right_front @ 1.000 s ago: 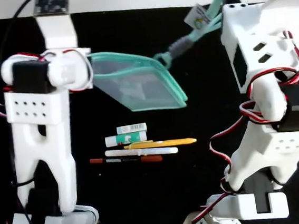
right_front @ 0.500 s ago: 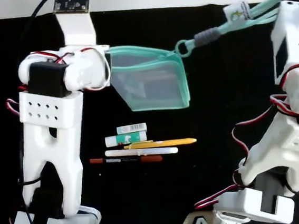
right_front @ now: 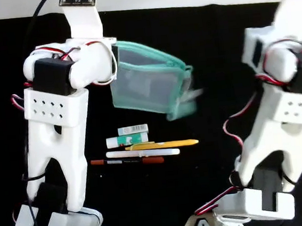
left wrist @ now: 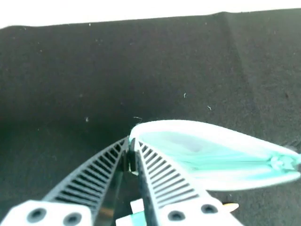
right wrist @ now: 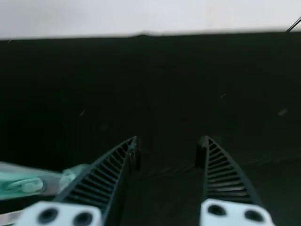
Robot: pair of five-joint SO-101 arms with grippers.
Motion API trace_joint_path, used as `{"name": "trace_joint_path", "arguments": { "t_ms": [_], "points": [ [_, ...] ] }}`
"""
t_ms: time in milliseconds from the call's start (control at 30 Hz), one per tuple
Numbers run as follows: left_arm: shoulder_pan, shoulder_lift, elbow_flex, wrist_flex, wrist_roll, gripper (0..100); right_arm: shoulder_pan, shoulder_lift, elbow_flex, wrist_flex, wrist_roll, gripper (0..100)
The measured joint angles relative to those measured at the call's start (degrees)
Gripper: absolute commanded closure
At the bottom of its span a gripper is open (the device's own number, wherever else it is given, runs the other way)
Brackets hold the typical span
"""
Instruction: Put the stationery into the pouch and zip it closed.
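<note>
High view: a teal mesh fabric pouch (right_front: pixel 147 86) hangs tilted beside the left arm's wrist. Below it a row of stationery lies on the black cloth table (right_front: pixel 224 154): two white glue sticks (right_front: pixel 127 140), a yellow pen (right_front: pixel 165 144), a white pen (right_front: pixel 142 153) and a red-brown pen (right_front: pixel 126 161).

Left wrist view: the left gripper (left wrist: pixel 129 148) pinches the pouch's rim at one end.

Right wrist view: the right gripper (right wrist: pixel 168 150) is spread with nothing between its fingers, and a teal end of the pouch lies just beside one finger.
</note>
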Motion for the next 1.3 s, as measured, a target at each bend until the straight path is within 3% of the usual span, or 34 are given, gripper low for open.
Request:
{"name": "trace_joint_path", "arguments": {
  "t_ms": [233,633,1300],
  "points": [
    [-4.0,0.0,0.0,-1.6,0.0,99,-8.4,0.0,6.7,0.0,-9.7,79.7],
    [-16.2,0.0,0.0,-1.8,4.7,99,-12.3,0.0,16.0,-3.9,-10.4,79.7],
    [-17.8,-1.1,12.7,-1.1,9.7,99,-12.4,0.0,17.8,-4.7,-10.4,79.7]
  ]
}}
